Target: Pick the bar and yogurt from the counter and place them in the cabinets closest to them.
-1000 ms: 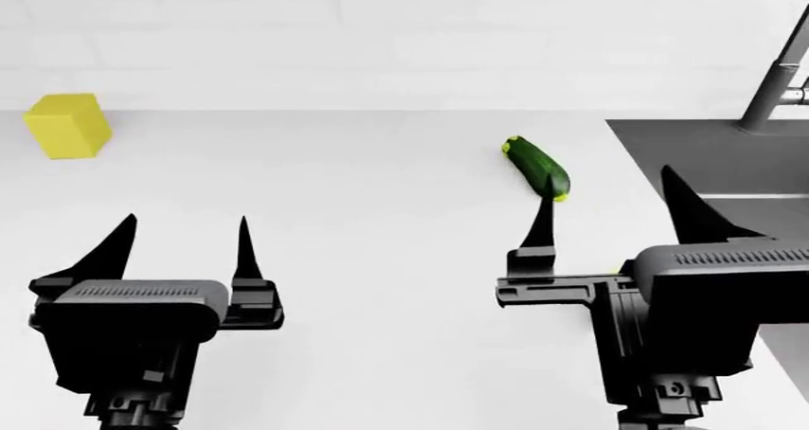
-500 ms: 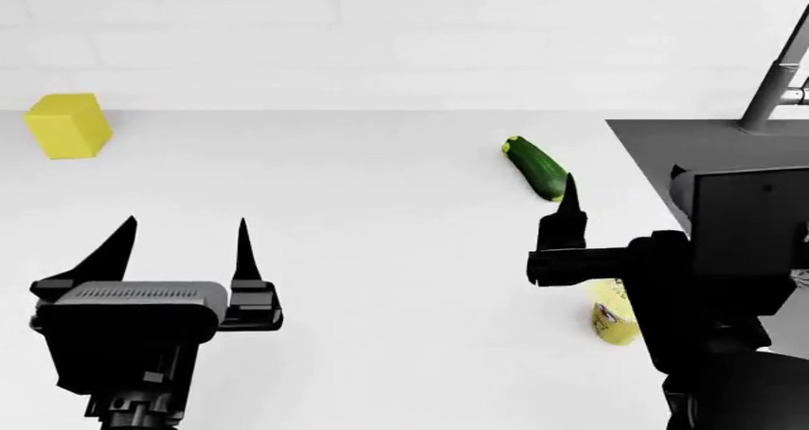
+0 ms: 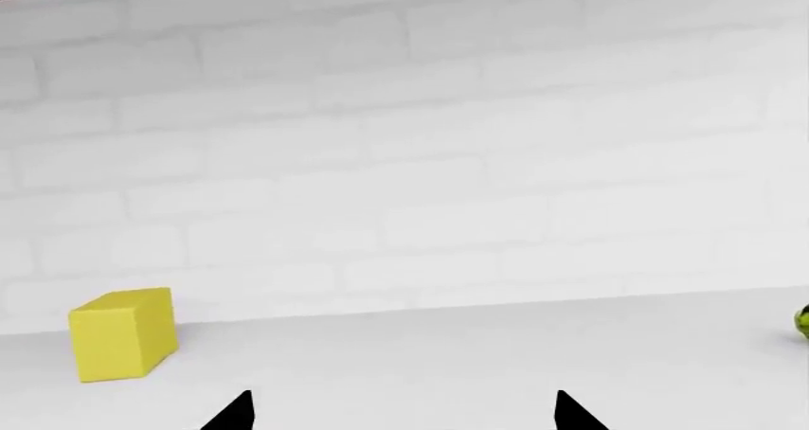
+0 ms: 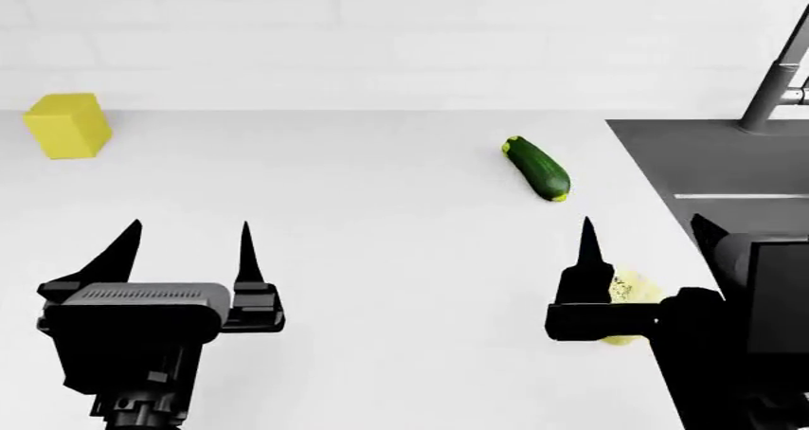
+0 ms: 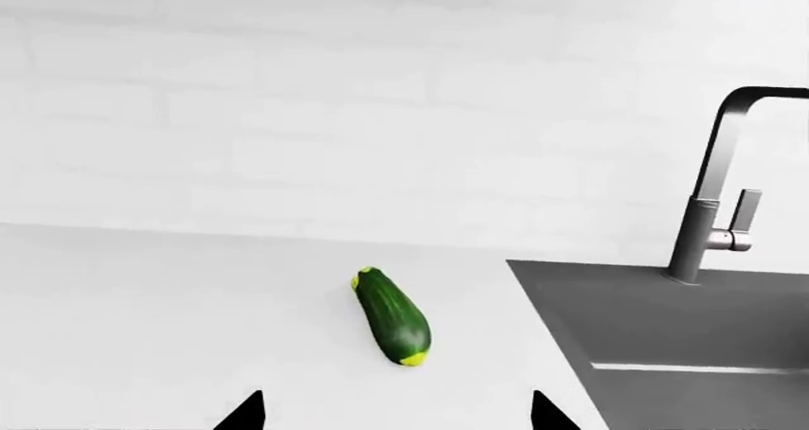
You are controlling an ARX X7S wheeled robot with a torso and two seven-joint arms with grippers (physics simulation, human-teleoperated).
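Note:
The yogurt (image 4: 627, 287), a small pale yellow cup with faint print, lies on the white counter (image 4: 379, 259) near the sink. My right gripper (image 4: 641, 226) is open and stands over it. In the head view the cup shows between the two fingers, partly covered by the gripper body, and I cannot tell whether they touch. The right wrist view does not show the cup, and there the right gripper (image 5: 394, 413) has only bare counter between its tips. My left gripper (image 4: 189, 231) (image 3: 402, 413) is open and empty at the near left. The bar is out of view.
A green zucchini (image 4: 537, 168) (image 5: 392, 316) lies beyond the right gripper. A plain yellow block (image 4: 66, 125) (image 3: 120, 335) stands far left by the white brick wall. The grey sink (image 4: 721, 160) (image 5: 683, 335) with its faucet (image 5: 714, 184) is at the right.
My right gripper has drawn back toward the near edge and a little right, and now stands over the yogurt. The left arm has barely moved.

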